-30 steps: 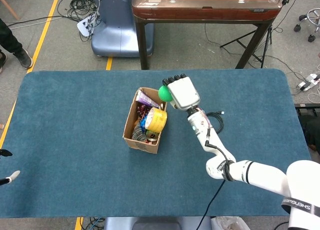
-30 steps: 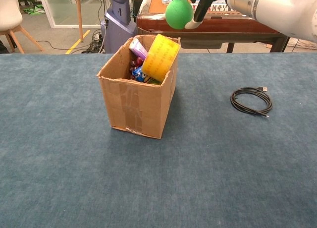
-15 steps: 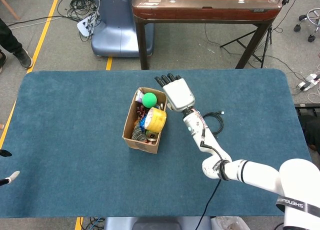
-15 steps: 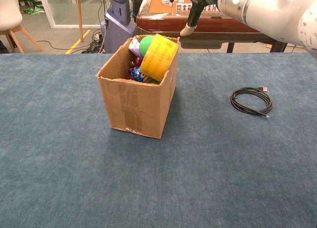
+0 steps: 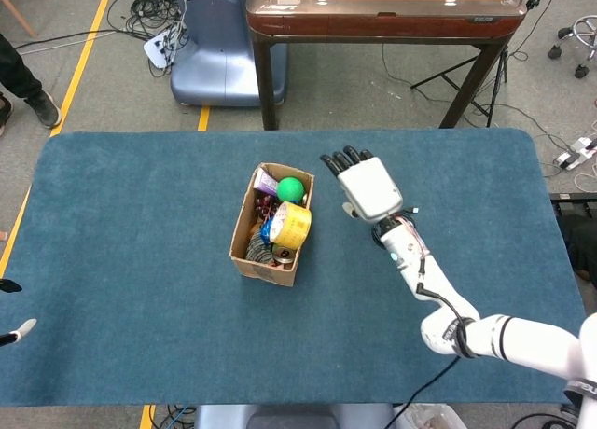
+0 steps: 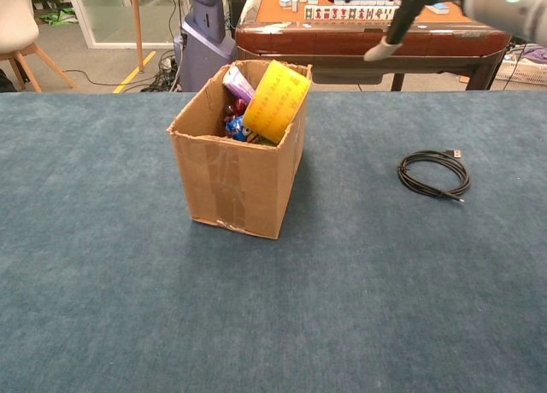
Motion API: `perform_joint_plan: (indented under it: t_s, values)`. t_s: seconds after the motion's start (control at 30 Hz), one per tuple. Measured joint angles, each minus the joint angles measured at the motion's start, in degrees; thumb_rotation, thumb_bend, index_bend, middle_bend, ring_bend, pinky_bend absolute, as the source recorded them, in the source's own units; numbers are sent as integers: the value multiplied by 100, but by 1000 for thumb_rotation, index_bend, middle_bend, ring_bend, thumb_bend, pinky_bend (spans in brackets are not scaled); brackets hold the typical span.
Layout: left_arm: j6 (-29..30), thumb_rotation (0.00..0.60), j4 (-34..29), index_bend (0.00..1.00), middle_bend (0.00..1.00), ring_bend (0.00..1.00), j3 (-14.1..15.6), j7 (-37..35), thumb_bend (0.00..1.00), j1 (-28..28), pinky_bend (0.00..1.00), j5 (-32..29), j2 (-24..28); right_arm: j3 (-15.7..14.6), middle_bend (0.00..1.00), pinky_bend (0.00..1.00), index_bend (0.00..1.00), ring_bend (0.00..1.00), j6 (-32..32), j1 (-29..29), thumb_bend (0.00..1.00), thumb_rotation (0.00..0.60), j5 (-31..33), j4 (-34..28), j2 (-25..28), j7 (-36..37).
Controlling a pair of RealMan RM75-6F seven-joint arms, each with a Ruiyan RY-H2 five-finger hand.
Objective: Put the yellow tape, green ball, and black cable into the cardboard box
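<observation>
A: Where do we stand with the three things?

B: The green ball [image 5: 291, 189] lies inside the cardboard box [image 5: 258, 261], at its far end, beside the yellow tape [image 5: 290, 224], which leans on edge against the box's right wall and pokes above the rim. We judge both done. The black cable [image 6: 434, 173] is coiled on the surface [image 5: 140, 261], well apart from the box on its right.

A: And our right hand [image 5: 367, 186]?

B: It hangs above the surface between box and cable, fingers spread wide, holding and touching nothing. We take the cable as the next pick. Our left hand is barely visible.
</observation>
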Motion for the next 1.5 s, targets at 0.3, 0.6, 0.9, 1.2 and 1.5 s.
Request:
perform_joint_plan:
  t_s: [0.3, 0.6, 0.9, 1.2, 1.5]
  values:
    - [-81, 600, 17, 427, 432, 407, 11, 147, 65, -45, 625, -31, -74, -797, 607, 554, 307, 578, 530, -970, 40, 600, -759, -337, 746, 234]
    - [-132, 600, 38, 427, 432, 407, 28, 212, 65, -76, 625, -33, -122, -1090, 995, 944, 372, 994, 400, -1355, 40, 600, -928, 82, 801, 537]
    - [-142, 600, 42, 427, 432, 407, 31, 215, 65, -82, 624, -38, -134, -1153, 1000, 1000, 452, 1000, -83, -1499, 40, 600, -813, 573, 479, 859]
    - [-140, 600, 45, 427, 432, 407, 29, 184, 65, -77, 625, -47, -125, -1121, 1000, 1000, 456, 1000, -407, -1553, 40, 600, -668, 1036, 24, 1013]
    - [-138, 600, 44, 427, 432, 407, 31, 158, 65, -73, 625, -42, -115, -1023, 1000, 1000, 456, 1000, -482, -1613, 14, 600, -583, 1621, -503, 1044]
